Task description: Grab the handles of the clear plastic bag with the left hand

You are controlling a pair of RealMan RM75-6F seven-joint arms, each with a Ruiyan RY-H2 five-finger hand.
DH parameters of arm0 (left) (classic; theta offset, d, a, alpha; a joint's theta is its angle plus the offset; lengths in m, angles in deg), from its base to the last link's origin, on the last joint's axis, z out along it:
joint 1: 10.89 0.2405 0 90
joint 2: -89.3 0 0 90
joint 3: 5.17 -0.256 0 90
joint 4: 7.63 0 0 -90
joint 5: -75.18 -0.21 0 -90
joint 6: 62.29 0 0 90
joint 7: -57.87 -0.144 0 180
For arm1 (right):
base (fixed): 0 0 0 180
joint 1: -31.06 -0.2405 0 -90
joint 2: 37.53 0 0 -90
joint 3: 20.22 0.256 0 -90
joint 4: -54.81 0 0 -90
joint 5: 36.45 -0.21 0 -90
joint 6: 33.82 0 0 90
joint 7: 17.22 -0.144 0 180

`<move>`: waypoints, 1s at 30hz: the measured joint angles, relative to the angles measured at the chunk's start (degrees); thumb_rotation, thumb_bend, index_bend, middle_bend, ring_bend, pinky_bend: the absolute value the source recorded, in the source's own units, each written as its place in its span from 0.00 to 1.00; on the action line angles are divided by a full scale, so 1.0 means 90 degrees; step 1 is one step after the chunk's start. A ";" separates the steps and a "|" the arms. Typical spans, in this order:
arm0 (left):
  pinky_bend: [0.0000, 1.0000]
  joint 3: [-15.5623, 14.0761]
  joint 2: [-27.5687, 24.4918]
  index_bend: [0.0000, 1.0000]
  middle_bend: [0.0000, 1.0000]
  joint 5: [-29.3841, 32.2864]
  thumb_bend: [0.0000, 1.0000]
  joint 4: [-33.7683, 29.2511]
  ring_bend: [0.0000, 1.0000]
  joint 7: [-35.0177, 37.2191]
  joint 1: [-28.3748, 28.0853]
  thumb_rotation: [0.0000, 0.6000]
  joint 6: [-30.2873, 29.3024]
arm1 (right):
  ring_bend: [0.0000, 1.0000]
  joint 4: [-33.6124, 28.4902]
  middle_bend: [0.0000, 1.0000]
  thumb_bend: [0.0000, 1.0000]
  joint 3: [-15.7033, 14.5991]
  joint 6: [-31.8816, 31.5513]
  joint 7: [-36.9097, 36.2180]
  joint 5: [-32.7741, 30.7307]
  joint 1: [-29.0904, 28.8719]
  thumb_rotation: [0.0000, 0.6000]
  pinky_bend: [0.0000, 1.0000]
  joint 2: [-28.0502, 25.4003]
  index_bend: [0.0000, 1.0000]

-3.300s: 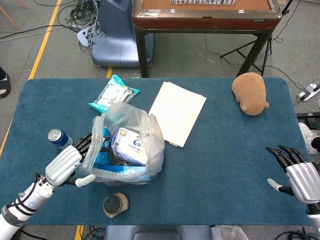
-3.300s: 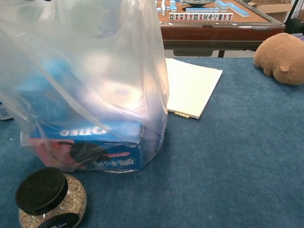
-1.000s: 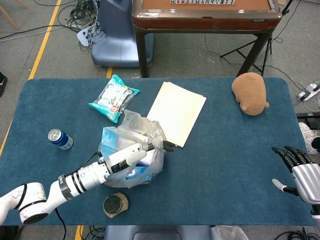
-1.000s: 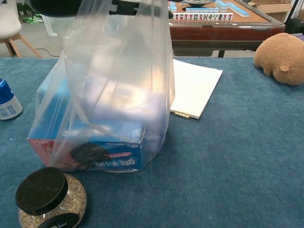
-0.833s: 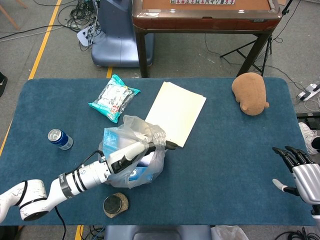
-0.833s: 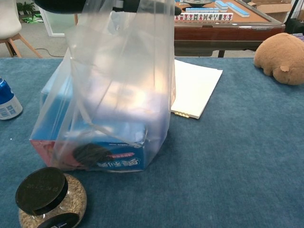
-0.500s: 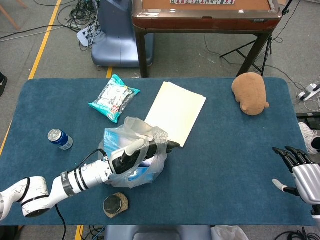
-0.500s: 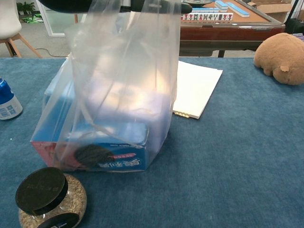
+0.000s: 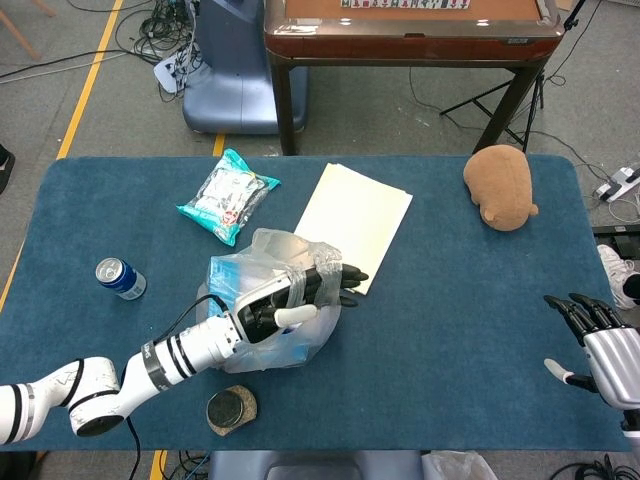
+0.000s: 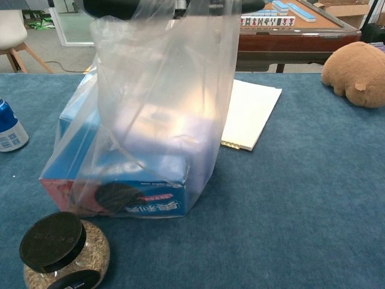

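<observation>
1. The left hand (image 9: pixel 290 300) has its open fingers through the handles of the clear plastic bag (image 9: pixel 262 318) at frame centre; the chest view crops the hand at top.
2. The right hand (image 9: pixel 598 345), lower right, lies fingers apart, partly cut off.

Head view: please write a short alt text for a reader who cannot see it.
The left hand has its open fingers through the handles of a clear plastic bag of boxes on a blue table. Around it lie a can, a snack packet, paper and a plush toy.
</observation>
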 measured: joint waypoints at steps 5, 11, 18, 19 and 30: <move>0.51 0.0128 0.0007 0.21 0.22 0.0113 0.14 -0.0028 0.24 0.0653 0.0007 1.00 0.0183 | 0.13 0.0010 0.25 0.14 0.0000 -0.0010 -0.0019 -0.0020 0.0016 1.00 0.20 -0.0004 0.15; 0.63 0.0254 -0.0067 0.30 0.34 0.0125 0.14 -0.0075 0.35 0.1007 0.0072 1.00 0.0338 | 0.13 0.0023 0.25 0.14 -0.0001 -0.0009 -0.0028 -0.0020 0.0020 1.00 0.20 0.0005 0.15; 0.83 0.0301 -0.0219 0.43 0.50 0.0152 0.14 -0.0177 0.52 0.0864 0.0182 1.00 0.0365 | 0.13 0.0004 0.25 0.14 0.0000 0.0020 -0.0009 -0.0016 0.0006 1.00 0.20 0.0007 0.15; 0.86 0.0305 -0.0246 0.45 0.52 0.0179 0.15 -0.0196 0.55 0.0785 0.0193 1.00 0.0374 | 0.13 -0.0004 0.25 0.14 0.0000 0.0024 -0.0004 -0.0015 0.0003 1.00 0.20 0.0005 0.15; 1.00 0.0410 -0.0814 0.68 0.82 0.0964 0.45 -0.0716 0.87 -0.0826 0.0458 1.00 0.0538 | 0.13 -0.0052 0.25 0.14 -0.0005 0.0015 0.0024 -0.0006 0.0012 1.00 0.20 -0.0023 0.15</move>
